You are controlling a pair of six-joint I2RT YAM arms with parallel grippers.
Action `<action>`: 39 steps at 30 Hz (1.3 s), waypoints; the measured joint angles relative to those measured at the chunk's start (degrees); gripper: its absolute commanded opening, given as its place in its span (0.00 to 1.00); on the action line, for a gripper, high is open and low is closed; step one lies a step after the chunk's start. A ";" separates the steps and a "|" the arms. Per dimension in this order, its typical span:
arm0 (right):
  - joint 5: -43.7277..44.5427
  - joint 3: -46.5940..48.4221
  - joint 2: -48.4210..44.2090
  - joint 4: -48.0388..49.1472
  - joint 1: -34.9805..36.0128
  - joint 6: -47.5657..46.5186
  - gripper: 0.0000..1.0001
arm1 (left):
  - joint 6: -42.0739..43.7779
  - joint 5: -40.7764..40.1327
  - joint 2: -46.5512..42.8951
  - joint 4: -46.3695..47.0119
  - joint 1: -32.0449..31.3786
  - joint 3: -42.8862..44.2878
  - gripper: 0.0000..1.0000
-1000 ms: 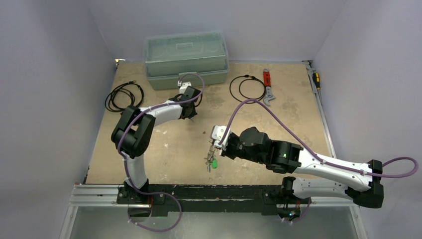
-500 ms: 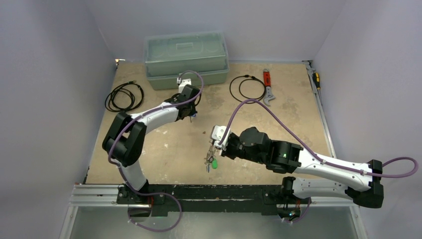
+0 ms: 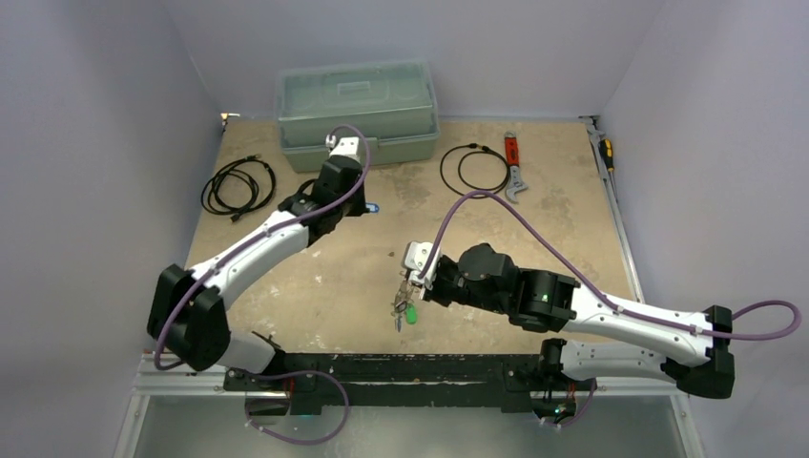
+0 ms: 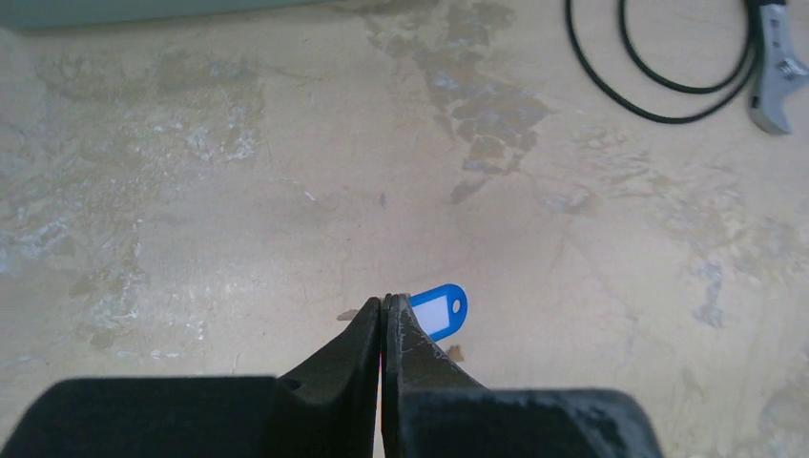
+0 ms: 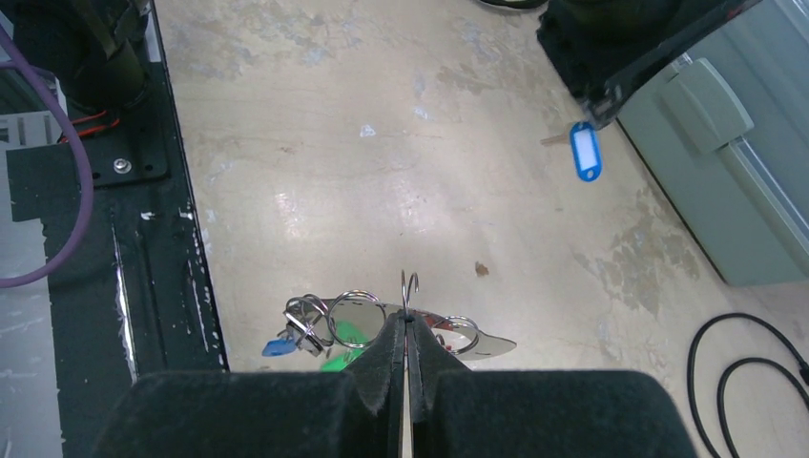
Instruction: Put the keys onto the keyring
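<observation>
My left gripper (image 4: 383, 303), jaws pinched on the blue-tagged key (image 4: 434, 313) with its tag jutting rightward, stands well apart from the keyring (image 5: 353, 293), clamped nearer and rightward in my right gripper (image 5: 407, 320).

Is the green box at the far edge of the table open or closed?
Closed: the lid sits flat on the green box, and its front latch is folded down.
</observation>
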 measured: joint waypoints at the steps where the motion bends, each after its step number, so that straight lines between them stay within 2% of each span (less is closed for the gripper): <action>1: -0.07 0.00 0.13 0.02 0.00 -0.02 0.00 | 1.25 1.03 -1.84 -0.17 -0.07 -0.13 0.00; 9: -2.19 0.02 1.29 -0.02 0.00 -0.13 0.00 | 12.11 11.74 -13.62 -2.73 -0.31 -1.38 0.00; 14: -3.80 1.46 2.51 -0.46 0.00 -0.57 0.00 | 17.05 20.70 -23.67 0.59 -0.37 -9.51 0.00; 19: -4.20 5.97 6.23 -1.53 0.00 -1.20 0.00 | 20.41 25.77 -29.97 3.76 -1.27 -14.80 0.00; 25: -4.20 8.70 10.38 -1.42 0.00 -1.95 0.00 | 20.81 31.82 -35.76 9.16 -1.81 -19.41 0.00; 33: -2.19 9.35 14.58 0.74 -0.48 -3.91 0.00 | 20.70 36.87 -39.04 11.15 -3.10 -20.81 0.00; 39: -1.53 10.27 16.90 1.86 -3.50 -4.20 0.00 | 20.74 39.78 -41.24 11.69 -4.52 -20.92 0.00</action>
